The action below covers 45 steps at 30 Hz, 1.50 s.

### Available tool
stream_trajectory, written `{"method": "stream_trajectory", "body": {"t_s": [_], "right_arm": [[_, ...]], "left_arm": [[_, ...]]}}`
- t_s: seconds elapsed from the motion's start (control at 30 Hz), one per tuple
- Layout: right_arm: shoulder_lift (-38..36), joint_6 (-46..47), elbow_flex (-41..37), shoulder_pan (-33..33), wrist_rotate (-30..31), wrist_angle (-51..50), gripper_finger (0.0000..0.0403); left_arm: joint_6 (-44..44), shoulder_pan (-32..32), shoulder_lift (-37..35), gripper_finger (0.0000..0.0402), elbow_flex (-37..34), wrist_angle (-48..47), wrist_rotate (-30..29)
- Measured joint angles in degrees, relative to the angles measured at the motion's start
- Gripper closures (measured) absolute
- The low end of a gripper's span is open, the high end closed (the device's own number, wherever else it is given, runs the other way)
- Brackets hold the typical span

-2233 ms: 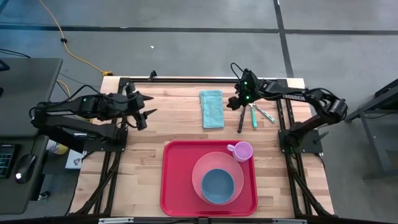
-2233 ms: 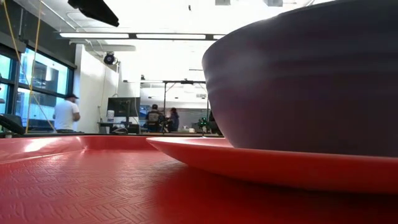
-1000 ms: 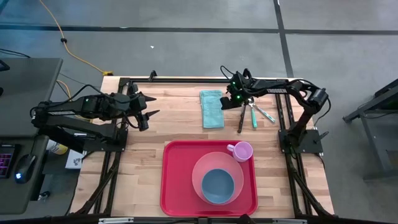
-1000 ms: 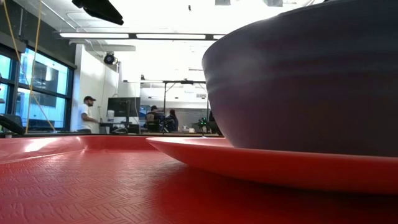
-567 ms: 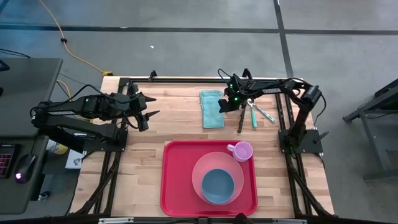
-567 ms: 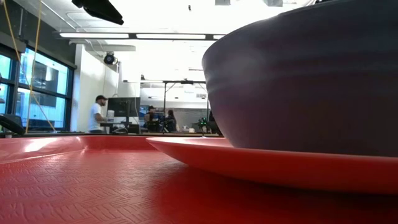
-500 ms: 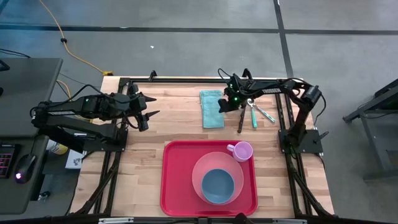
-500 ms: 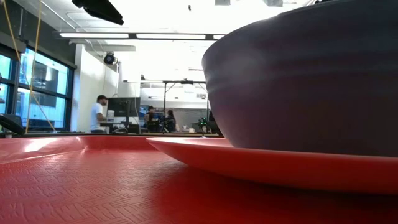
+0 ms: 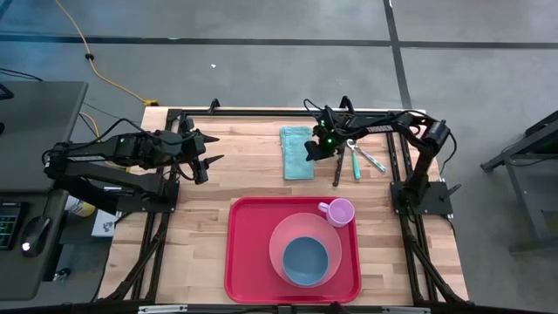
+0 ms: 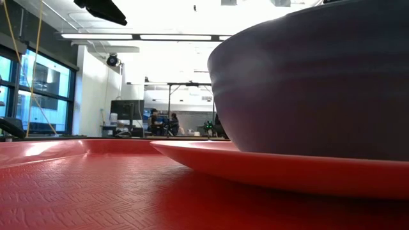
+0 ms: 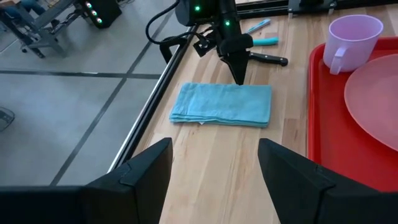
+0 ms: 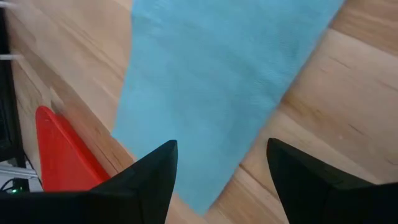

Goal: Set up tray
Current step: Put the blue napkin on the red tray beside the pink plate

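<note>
Tray (image 9: 240,262) holding dishes, right gripper (image 9: 310,154) spread over teal cloth (image 9: 296,153), left gripper (image 9: 206,162) spread, idle

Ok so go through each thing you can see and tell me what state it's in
Red plastic tray: flat on table, loaded.
Round pink plate: on tray.
Blue bowl: upright on plate.
Lilac mug: upright on tray.
Folded teal cloth: flat, off tray.
Right pincer: open, over cloth.
Left pincer: open, waiting.

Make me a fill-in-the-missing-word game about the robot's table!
1. The pink plate sits on the red ___.
2. Inside the plate sits a blue ___.
3. The right tool hovers open over the folded ___.
4. The mug on the tray is coloured ___.

Missing words: tray; bowl; cloth; purple
</note>
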Motion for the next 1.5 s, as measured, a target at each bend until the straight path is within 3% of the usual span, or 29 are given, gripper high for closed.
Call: {"method": "stream_trajectory", "body": {"t_s": [0.6, 1.03, 1.33, 1.5], "right_arm": [[0.6, 3.4, 0.0, 3.1, -1.3, 5.7, 0.0175], [7.5, 4.9, 3.0, 3.4, -6.0, 8.5, 0.0180], [7.9, 2.4, 8.4, 5.1, -2.3, 8.8, 0.0232], [7.9, -0.4, 8.8, 5.6, -1.5, 8.8, 0.0302]], "left_arm": [[0.9, 0.0, 0.0, 0.0133, 0.0, 0.0, 0.0], [0.9, 0.0, 0.0, 0.0136, 0.0, 0.0, 0.1], [1.3, 0.0, 0.0, 0.0137, 0.0, -0.1, 0.1], [1.4, 0.0, 0.0, 0.0137, 0.0, -0.2, 0.1]]}}
